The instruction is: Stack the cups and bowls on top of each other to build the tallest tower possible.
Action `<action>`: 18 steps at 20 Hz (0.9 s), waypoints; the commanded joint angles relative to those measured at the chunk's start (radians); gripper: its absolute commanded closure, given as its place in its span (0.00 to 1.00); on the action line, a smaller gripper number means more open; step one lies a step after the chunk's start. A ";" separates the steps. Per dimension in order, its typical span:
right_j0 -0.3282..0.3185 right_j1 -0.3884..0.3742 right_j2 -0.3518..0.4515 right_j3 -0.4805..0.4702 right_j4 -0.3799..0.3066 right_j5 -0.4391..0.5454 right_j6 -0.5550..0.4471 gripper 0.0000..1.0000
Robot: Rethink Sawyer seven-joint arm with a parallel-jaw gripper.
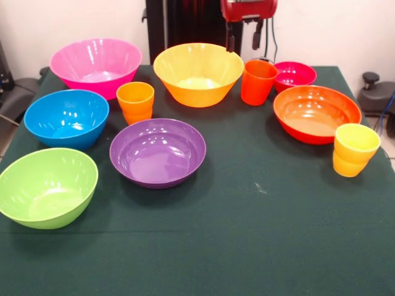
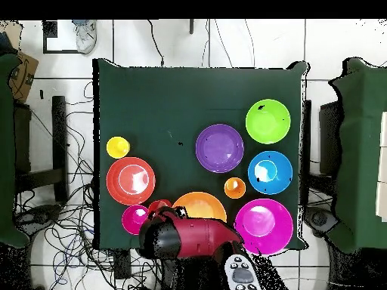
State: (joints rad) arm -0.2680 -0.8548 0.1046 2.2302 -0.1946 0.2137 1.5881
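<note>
The claw (image 1: 242,38) is hanging at the far edge of the table (image 1: 259,246), just above the rim of the yellow bowl (image 1: 198,74); its two dark tips are showing below the red arm head (image 2: 185,238), and they are spread apart. It is holding nothing.

Everything is sitting upright and separately on the green cloth, with no tower standing yet. The pink bowl (image 1: 96,66) is sitting at the far corner, the yellow bowl beside it. The green bowl (image 1: 47,187) is resting nearest the camera in the front view, with the blue bowl (image 1: 66,118) behind it. The purple bowl (image 1: 157,152) is lying near the middle, and the orange-red bowl (image 1: 316,113) is sitting across from it. The small magenta bowl (image 1: 294,74) is touching the red-orange cup (image 1: 258,81). The ribbed orange cup (image 1: 135,102) is standing between the pink and purple bowls, and the yellow cup (image 1: 355,149) is standing just beside the orange-red bowl.
</note>
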 commanded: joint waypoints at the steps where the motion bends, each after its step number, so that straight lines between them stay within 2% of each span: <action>1: 0.013 0.043 0.024 -0.110 0.061 0.053 0.164 0.00; 4: 0.017 0.057 0.006 -0.112 0.123 0.092 0.216 0.00; 8: 0.014 0.082 -0.018 -0.122 0.171 0.100 0.241 0.00; 13: 0.066 0.050 -0.107 -0.104 0.213 0.109 0.308 0.00; 18: 0.089 0.021 -0.155 -0.082 0.242 0.148 0.362 0.00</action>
State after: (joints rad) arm -0.2131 -0.8187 -0.0095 2.1760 -0.0138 0.2333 1.7527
